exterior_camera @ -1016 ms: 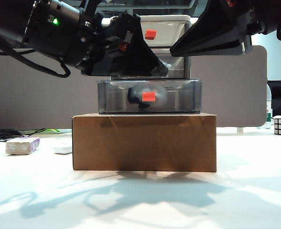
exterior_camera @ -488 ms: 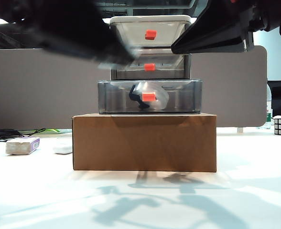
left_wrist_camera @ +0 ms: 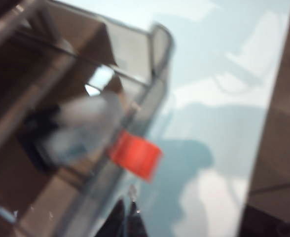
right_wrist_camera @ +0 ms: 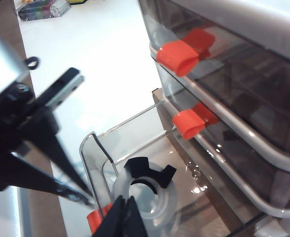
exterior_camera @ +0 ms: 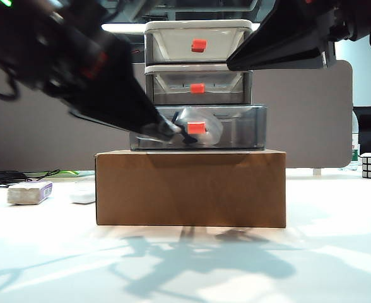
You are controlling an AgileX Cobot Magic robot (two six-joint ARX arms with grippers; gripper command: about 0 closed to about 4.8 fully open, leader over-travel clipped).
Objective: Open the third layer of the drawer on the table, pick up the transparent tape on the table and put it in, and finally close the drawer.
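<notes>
Smoky grey plastic forms the third layer (exterior_camera: 236, 129), the lowest drawer of the drawer (exterior_camera: 198, 82), which stands on a brown cardboard box (exterior_camera: 190, 188) on the white desk (exterior_camera: 312, 252). This layer is pulled out toward the camera, and the transparent tape (right_wrist_camera: 146, 201) lies inside it, behind the red-orange handle (exterior_camera: 196, 128), with its black piece (right_wrist_camera: 149, 173) pointing to the drawer unit. The left tool (exterior_camera: 166, 132) is fully closed and holds nothing; its tip is at the front wall of the third layer, just beside the handle, so the tape is just behind the wall from it. The right tool (right_wrist_camera: 124, 217) is also closed and empty. It hangs above the open layer, to the right of the tape roll.
</notes>
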